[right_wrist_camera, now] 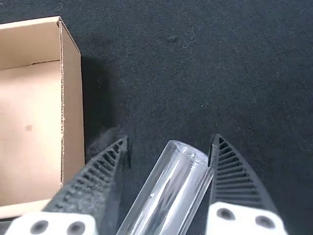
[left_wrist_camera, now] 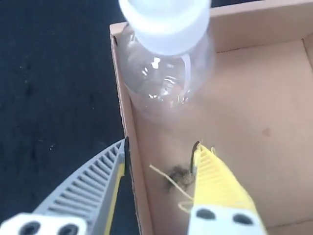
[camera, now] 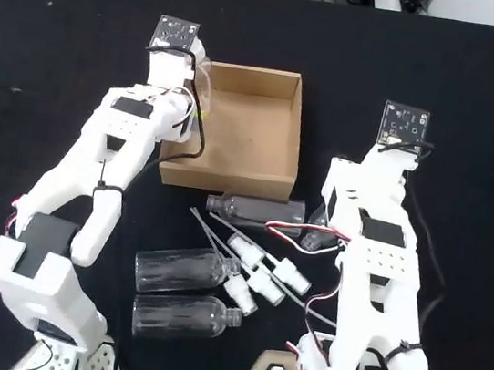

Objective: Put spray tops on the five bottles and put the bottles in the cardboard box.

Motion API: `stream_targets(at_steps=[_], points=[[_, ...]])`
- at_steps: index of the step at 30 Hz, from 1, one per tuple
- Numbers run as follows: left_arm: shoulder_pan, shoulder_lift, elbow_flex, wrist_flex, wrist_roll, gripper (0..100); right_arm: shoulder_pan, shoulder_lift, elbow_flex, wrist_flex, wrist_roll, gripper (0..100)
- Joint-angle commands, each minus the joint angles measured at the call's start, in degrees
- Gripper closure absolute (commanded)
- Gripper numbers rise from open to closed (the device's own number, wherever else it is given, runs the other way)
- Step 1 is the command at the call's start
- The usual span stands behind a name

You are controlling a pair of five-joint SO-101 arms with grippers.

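Left gripper (left_wrist_camera: 160,144) stood parted astride a wall of the cardboard box (left_wrist_camera: 259,122), one finger outside and one inside. A white-topped bottle (left_wrist_camera: 166,78) sat in the box just beyond its tips. Right gripper (right_wrist_camera: 170,139) gaped wide, with a clear bottle (right_wrist_camera: 171,191) lying between its fingers.

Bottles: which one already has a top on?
The bottle inside the cardboard box, against its wall, wears a white top; the other bottles lie uncapped on the table.
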Motion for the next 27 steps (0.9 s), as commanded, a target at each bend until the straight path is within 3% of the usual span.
stream_targets(at_steps=[1,9,22,27], points=[[0.57,-0.26,-2.95,-0.70,-0.18,89,0.70,-2.51,-0.84,-1.49,-0.35,75.8],[0.22,0.18,-2.42,-0.62,-0.53,89,0.70,-2.51,-0.84,-1.49,-0.35,75.8],[-7.96,0.26,-2.33,-0.62,-0.79,89,0.70,-2.51,-0.84,-1.49,-0.35,75.8],[-7.34,0.00,-1.27,-0.62,-4.84,89,0.70,-2.51,-0.84,-1.49,-0.35,75.8]])
